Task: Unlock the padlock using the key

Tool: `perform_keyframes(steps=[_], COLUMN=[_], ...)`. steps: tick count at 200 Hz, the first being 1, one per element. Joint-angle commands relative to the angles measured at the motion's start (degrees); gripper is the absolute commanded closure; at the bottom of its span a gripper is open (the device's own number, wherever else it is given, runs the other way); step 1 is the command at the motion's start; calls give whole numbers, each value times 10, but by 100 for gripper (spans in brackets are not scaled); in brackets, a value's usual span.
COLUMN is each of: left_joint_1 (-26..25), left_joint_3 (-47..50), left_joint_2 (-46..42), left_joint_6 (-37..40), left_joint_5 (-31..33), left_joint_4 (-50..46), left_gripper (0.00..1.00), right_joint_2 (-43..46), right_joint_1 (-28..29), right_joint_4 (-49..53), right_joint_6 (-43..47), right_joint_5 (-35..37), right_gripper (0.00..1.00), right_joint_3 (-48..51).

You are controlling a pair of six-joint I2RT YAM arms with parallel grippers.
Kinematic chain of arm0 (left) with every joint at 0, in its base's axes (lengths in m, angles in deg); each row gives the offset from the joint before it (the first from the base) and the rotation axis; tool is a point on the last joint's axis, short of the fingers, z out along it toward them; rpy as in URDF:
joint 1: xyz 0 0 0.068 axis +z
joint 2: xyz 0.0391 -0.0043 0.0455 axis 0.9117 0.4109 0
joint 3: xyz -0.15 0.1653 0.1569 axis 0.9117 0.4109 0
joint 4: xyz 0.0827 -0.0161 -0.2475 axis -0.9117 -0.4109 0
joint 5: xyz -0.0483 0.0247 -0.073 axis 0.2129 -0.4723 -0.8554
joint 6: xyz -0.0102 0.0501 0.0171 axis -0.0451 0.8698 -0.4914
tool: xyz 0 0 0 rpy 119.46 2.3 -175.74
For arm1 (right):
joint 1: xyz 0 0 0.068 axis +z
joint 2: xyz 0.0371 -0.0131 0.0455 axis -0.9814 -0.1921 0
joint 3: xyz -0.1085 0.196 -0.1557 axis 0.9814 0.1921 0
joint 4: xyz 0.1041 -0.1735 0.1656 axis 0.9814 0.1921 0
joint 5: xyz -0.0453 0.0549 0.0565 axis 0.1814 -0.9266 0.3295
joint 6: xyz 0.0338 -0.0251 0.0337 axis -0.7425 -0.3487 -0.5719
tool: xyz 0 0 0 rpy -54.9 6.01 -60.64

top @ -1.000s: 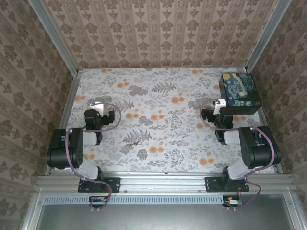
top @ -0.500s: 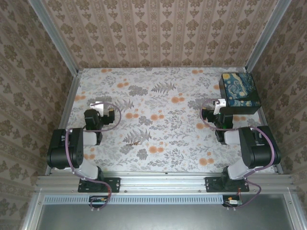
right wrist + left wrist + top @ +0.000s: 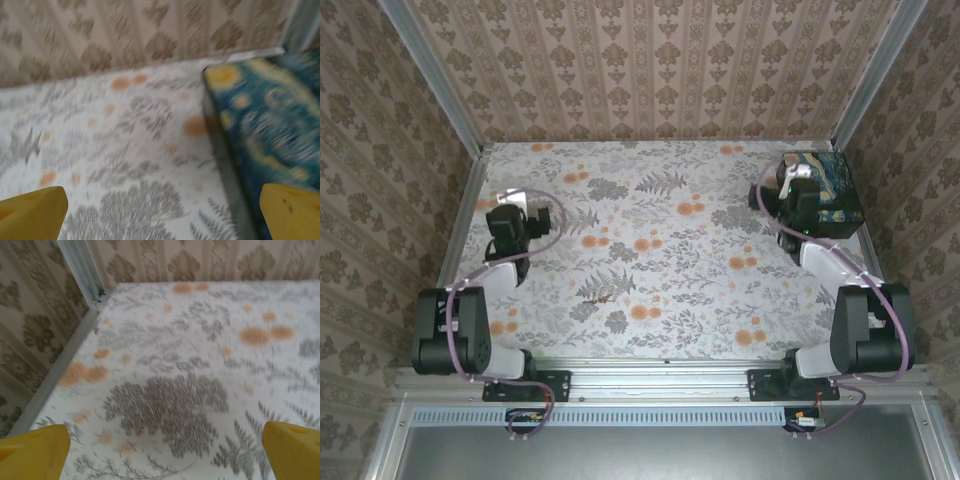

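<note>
Approach step, I judge: right gripper (image 3: 162,212) hovers at the near-left corner of the box (image 3: 840,185), jaws spread wide, empty. Left gripper (image 3: 165,452), well left of the box, is likewise spread and empty. Box lid is shut, contents hidden; where the padlock sits I cannot tell, maybe on the box's side under the right gripper, so next comes locating padlock and key before grasping.
</note>
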Motion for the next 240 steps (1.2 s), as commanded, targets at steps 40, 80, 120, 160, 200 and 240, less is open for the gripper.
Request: perform_keyframes(steps=[40, 80, 120, 160, 200, 240], left_joint_1=[-19, -87, -113, -130, -133, -162], left_joint_3=[-128, -126, -149, -158, -182, -227], left_joint_2=[-13, -29, -19, -19, -11, -1], left_joint_6=[-72, -59, -56, -50, -47, -30], left_joint_5=[6, -6, -10, -4, 3, 13], left_joint_4=[-291, -296, -325, -337, -353, -371], left_gripper=[0, 0, 0, 0, 0, 0], right_joint_2=[-62, -145, -200, -251, -274, -267], right_joint_1=[-166, -229, -254, -272, -258, -157], right_joint_4=[268, 280, 254, 256, 263, 331], right_joint_6=[-137, -127, -113, -73, 1, 97], right_joint_5=[57, 41, 0, -88, -282, -326], right_gripper=[1, 1, 1, 1, 5, 8], right_joint_3=[-139, -195, -222, -268, -290, -277])
